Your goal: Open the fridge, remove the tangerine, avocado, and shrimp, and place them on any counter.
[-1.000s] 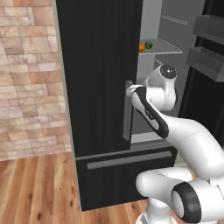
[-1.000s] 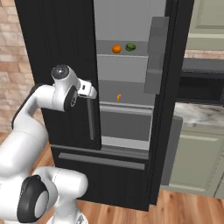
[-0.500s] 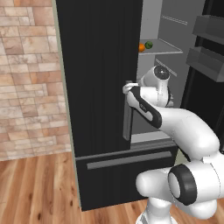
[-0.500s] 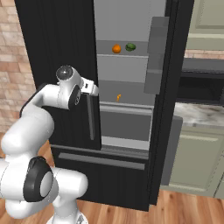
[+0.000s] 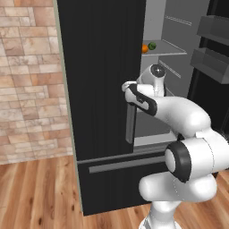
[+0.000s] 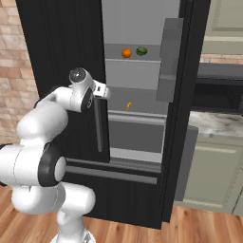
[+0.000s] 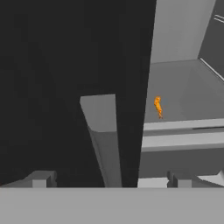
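Observation:
The fridge (image 5: 96,67) (image 6: 57,42) has its right door (image 6: 176,95) swung open and its left door shut. On an upper shelf sit the tangerine (image 5: 145,48) (image 6: 126,52) and, to its right, the avocado (image 5: 152,45) (image 6: 141,51). One shelf lower lies the shrimp (image 6: 128,105) (image 7: 158,106). My gripper (image 5: 127,86) (image 6: 105,90) (image 7: 109,180) is open at the top of the left door's grey handle (image 5: 130,120) (image 6: 98,126) (image 7: 105,135). That handle stands between my two fingertips in the hand view, and nothing is held.
The counter (image 6: 216,123) over sage-green cabinets lies to the right of the fridge, with a black microwave (image 6: 219,95) above it. The open door's bins (image 5: 210,53) jut out at the right. A brick wall (image 5: 27,80) stands left of the fridge.
The arm has swung in closer to the left door, carrying the hand slightly up the handle. The jaws stayed open and the food has not moved.

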{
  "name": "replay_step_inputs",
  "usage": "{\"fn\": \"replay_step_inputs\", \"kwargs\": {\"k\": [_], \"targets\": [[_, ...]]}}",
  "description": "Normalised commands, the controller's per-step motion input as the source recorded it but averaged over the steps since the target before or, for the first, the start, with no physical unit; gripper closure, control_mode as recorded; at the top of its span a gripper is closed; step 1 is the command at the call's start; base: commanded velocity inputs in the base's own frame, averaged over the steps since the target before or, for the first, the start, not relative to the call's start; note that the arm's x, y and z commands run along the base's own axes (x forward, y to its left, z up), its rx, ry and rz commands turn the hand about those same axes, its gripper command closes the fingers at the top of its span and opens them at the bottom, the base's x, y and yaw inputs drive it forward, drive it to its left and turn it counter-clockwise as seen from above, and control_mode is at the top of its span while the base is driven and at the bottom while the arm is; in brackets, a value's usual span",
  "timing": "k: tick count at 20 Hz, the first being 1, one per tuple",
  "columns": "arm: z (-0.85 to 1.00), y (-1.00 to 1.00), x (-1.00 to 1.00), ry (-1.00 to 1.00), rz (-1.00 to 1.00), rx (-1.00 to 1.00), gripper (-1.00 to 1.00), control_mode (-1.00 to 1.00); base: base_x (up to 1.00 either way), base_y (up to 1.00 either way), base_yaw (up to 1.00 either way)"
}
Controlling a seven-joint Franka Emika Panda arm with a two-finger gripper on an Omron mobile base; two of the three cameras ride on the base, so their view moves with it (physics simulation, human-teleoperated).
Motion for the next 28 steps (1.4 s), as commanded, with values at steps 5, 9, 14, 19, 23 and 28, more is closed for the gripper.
{"fn": "replay_step_inputs", "kwargs": {"k": [5, 9, 14, 19, 23, 28], "targets": [[-0.32, 0.00, 0.39, 0.00, 0.00, 0.00, -1.00, -1.00, 0.00, 0.00, 0.00], [-0.15, 0.00, 0.51, 0.00, 0.00, 0.00, -1.00, -1.00, 0.00, 0.00, 0.00], [-0.11, 0.00, 0.47, 0.00, 0.00, 0.01, -1.00, -1.00, 0.00, 0.00, 0.00], [-0.05, 0.06, 0.30, 0.00, 0.00, 0.00, 1.00, -1.00, 0.00, 0.00, 0.00], [0.00, 0.44, -0.13, 0.00, 0.00, 0.00, 1.00, -1.00, 0.00, 0.00, 0.00], [0.18, 0.76, -0.51, 0.00, 0.00, 0.00, 1.00, -1.00, 0.00, 0.00, 0.00]]}}
